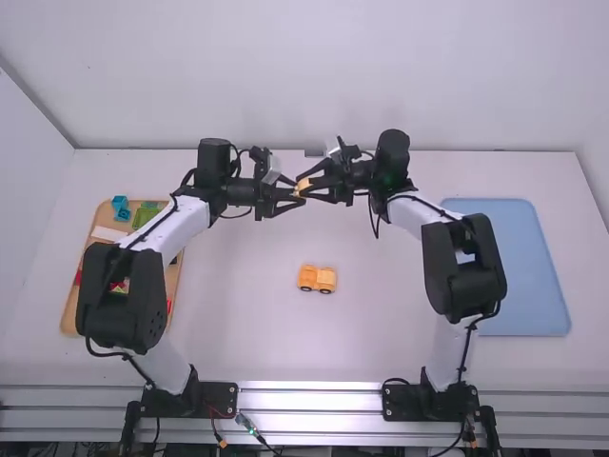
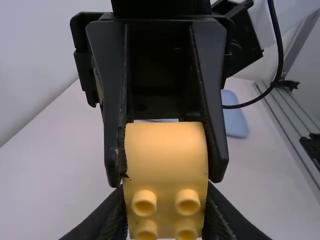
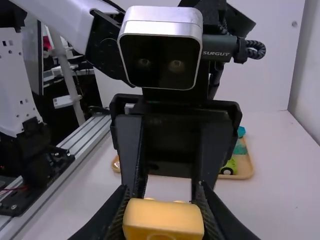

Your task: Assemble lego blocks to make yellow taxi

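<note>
Taxi [image 1: 317, 278] sits part-built on the table [image 1: 238, 333]; above and beyond it, left hand [image 2: 165, 210] and right hand [image 3: 162, 206] both look clamped on a yellow block [image 2: 165, 155]. Uneven release or pull could twist it, or drop it beyond the taxi.

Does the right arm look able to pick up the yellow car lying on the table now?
Probably not yet: its claw is closed on a yellow block, though the car lies in the open on the table.
</note>
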`<action>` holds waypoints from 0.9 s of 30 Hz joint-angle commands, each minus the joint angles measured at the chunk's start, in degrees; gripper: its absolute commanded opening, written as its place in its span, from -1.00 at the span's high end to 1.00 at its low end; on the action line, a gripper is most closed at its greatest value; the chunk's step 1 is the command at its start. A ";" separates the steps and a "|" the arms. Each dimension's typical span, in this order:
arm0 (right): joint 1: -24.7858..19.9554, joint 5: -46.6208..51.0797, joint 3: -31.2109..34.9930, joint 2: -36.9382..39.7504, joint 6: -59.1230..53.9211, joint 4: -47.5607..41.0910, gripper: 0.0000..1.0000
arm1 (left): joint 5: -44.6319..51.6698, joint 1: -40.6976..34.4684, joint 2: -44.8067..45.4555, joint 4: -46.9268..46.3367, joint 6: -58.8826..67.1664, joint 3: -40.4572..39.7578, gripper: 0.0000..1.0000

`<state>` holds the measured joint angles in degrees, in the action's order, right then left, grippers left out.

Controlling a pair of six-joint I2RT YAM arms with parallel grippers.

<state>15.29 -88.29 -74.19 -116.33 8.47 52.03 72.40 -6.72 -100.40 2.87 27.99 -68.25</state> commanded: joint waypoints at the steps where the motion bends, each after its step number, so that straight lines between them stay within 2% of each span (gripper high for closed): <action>1: 0.42 -0.39 -1.16 -0.37 0.09 0.26 0.80 | 1.70 -0.39 0.20 0.20 0.26 0.39 0.49; 2: 0.42 -0.37 -1.16 -0.37 0.07 0.26 0.79 | 1.73 -0.39 0.20 0.20 0.28 0.39 0.67; 4: 0.48 -0.15 -1.16 -0.37 0.09 0.26 0.79 | 1.75 -0.35 0.20 0.17 0.26 0.39 0.74; 10: 0.42 0.94 -1.16 -0.37 0.13 0.26 0.70 | 1.62 -0.37 0.20 -0.26 0.28 0.39 0.76; 11: 0.42 1.90 -1.16 -0.37 0.09 0.26 0.27 | 1.38 -0.57 0.20 -0.57 0.28 0.39 0.74; 12: 0.39 2.56 -1.16 -0.37 0.09 0.22 -0.05 | 0.92 -0.57 0.20 -0.79 0.28 0.39 0.74; 13: 0.11 3.76 -1.16 -0.37 0.09 0.22 -0.66 | -0.70 -0.48 0.22 -1.27 -0.11 0.39 0.80; 14: -0.17 4.92 -1.16 -0.37 0.13 0.22 -0.98 | -2.19 -0.24 0.22 -1.68 -0.81 0.39 0.85; 15: -0.76 7.30 -1.14 -0.37 0.33 -0.33 -0.97 | -4.68 -0.13 0.22 -2.75 -1.81 0.39 0.94; 18: -2.69 16.44 -1.05 -0.37 -1.55 -5.73 -0.98 | -10.95 -0.04 0.22 -7.15 -2.23 0.39 0.97; 23: -6.36 39.10 -1.07 0.33 -9.55 -24.28 -0.98 | -22.43 -0.33 0.24 -16.22 -1.66 0.39 0.96; 24: -6.51 41.46 -1.07 0.55 -10.16 -26.34 -0.98 | -23.61 -0.55 0.24 -17.05 -1.66 0.39 0.96; 27: -6.69 57.09 -1.05 3.76 -13.49 -40.06 -0.97 | -33.05 -2.43 0.26 -23.85 -3.21 0.26 0.96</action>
<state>7.86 -46.72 -74.24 -115.87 -1.06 13.89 47.99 -7.49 -100.40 -19.55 26.09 -68.23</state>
